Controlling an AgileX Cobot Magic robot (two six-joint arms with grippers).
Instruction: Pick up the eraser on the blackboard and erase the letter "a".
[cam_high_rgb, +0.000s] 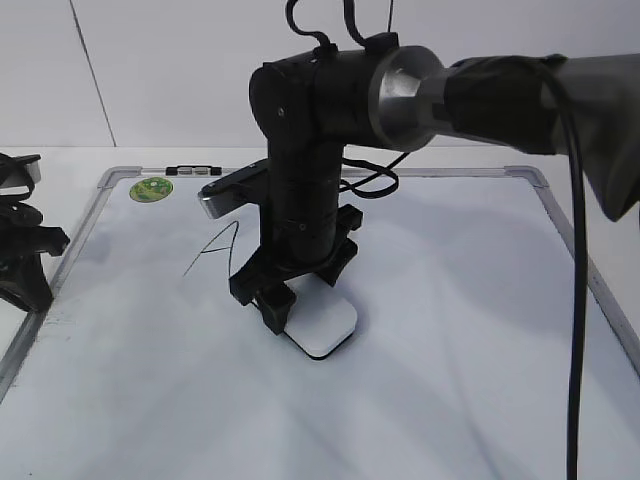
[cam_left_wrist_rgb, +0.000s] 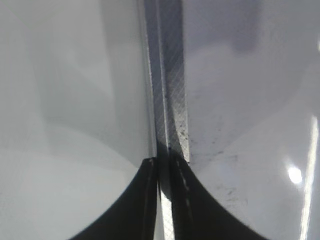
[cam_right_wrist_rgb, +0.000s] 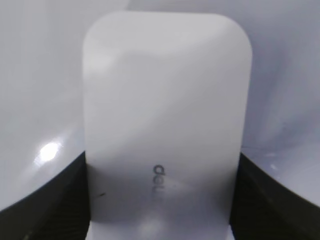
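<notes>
Right, eraser (cam_right_wrist_rgb: 165, 115) sits between the right tool's (cam_high_rgb: 283, 303) fingers, flat on the blackboard (cam_high_rgb: 450, 300), jaws against its long sides. Looks light, rigid, smooth plastic; could slip, so squeeze the long sides. Capital A (cam_high_rgb: 215, 248) up-left of the tool. Left tool (cam_left_wrist_rgb: 162, 200) pinched narrow, holding nothing.

Blackboard (cam_high_rgb: 450, 330): white writing surface with faint grey smudging; grey metal frame, finely hatched in the left wrist view, with black specks on the white just beside it.
Sticker (cam_high_rgb: 151, 189), at 10 o'clock on the board: round, green with pale markings.
Clip (cam_high_rgb: 192, 171) on the top frame: black and silver.
Capital "A" (cam_high_rgb: 213, 248): thin black strokes.
Eraser (cam_high_rgb: 322, 325): white top, dark underside edge, small grey print.
Right gripper (cam_high_rgb: 283, 306): black; arm black.
Left gripper (cam_left_wrist_rgb: 162, 200): black.
</notes>
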